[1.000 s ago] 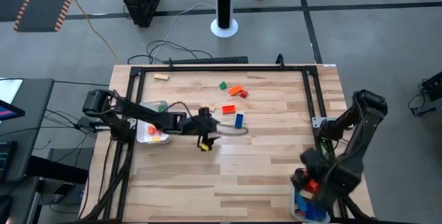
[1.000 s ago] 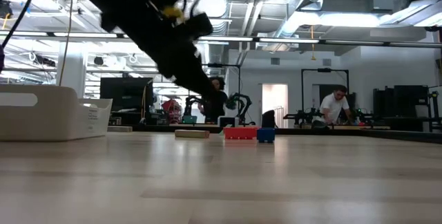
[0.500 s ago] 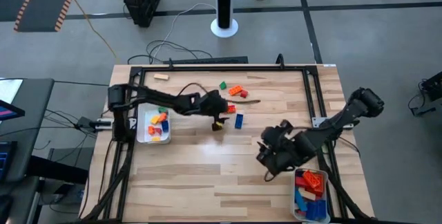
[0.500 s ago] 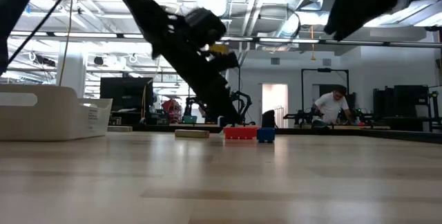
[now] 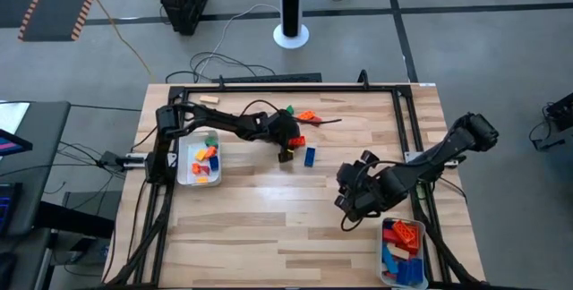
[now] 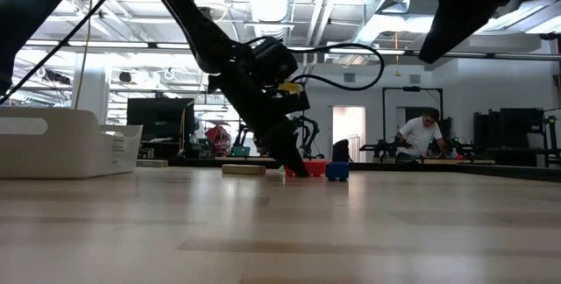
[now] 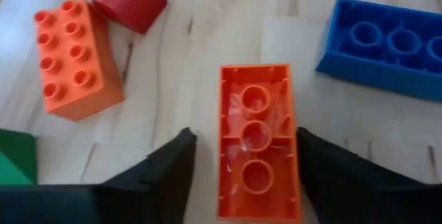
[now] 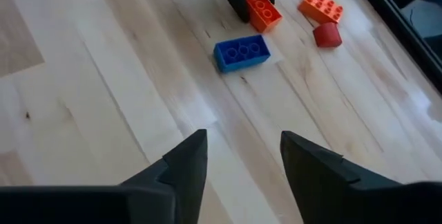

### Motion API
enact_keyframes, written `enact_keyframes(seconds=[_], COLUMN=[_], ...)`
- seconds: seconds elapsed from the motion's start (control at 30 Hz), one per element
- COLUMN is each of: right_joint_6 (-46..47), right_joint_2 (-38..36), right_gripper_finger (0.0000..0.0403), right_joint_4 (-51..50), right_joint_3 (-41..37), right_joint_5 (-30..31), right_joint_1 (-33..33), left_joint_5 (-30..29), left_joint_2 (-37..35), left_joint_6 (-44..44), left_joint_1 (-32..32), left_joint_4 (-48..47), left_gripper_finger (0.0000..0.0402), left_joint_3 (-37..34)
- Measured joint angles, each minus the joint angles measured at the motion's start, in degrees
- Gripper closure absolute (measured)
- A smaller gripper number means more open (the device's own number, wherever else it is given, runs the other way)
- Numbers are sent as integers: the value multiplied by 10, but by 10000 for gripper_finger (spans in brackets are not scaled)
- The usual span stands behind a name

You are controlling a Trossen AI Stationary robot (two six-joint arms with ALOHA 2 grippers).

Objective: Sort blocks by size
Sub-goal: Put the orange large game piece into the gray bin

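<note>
With the left gripper (image 7: 238,162) spread wide astride the upturned orange brick (image 7: 257,141), a skewed closing risked nudging the blue brick (image 7: 383,48) at two o'clock, while the right gripper (image 8: 238,158) hung open, empty.

Bright even overhead light, soft shadows, low view backlit, arms silhouetted

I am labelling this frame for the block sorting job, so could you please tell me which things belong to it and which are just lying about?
Part of the job:
- orange brick between the open left gripper fingers
- blue brick
- studded orange brick
- red block
- green block
- tan block
- left tray
- right tray

Lying about:
- black case
- floor cables
</note>
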Motion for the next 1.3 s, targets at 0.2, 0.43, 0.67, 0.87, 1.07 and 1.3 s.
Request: enact_keyframes(seconds=[0.2,0.43,0.67,0.87,1.07,1.3], right_joint_6=[-20,-139,-163,-224,-407,-573], right_joint_2=[0,0,0,0,1,27], right_gripper_finger=[213,209,204,174,144,136], right_joint_4=[6,72,140,358,670,880], right_joint_3=[0,0,0,-60,-128,-131], right_joint_5=[13,56,156,184,108,15], right_joint_1=[23,69,81,76,30,-7], left_joint_5=[-7,35,112,82,-10,-62], left_joint_2=[-7,-74,-159,-238,-288,-298], left_joint_6=[6,0,-9,-31,-22,3], left_joint_1=[-6,-5,-56,-143,-222,-292], left_joint_4=[-8,-45,-43,177,279,340], left_gripper_finger=[274,274,274,274,274,274], left_joint_3=[0,-3,-40,-190,-263,-263])
